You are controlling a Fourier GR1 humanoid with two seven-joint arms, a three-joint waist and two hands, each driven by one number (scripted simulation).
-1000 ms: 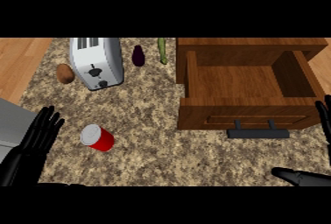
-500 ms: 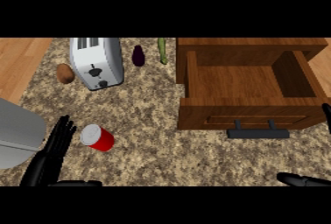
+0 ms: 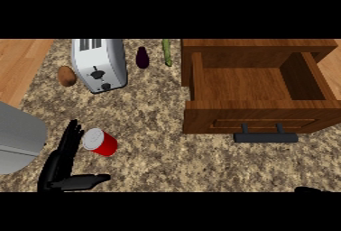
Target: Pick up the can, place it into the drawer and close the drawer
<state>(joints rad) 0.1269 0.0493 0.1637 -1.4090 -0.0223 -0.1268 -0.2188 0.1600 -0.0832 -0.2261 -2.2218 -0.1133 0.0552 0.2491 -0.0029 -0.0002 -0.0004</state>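
A red can with a pale lid stands upright on the speckled counter, left of centre. My left hand stands just left of it and a little nearer to me, open, its straight fingers alongside the can and its thumb stretched out below it. The wooden drawer is pulled open at the upper right, nothing inside, with a dark handle on its front. Only a black tip of my right hand shows at the bottom right edge.
A white toaster stands at the back left, with a brown potato to its left. A dark eggplant and a green stalk lie behind. A grey object is at the left edge.
My left hand has moved right, closing in beside the can. My right hand has slipped down and mostly out of the picture. The can and drawer have not moved.
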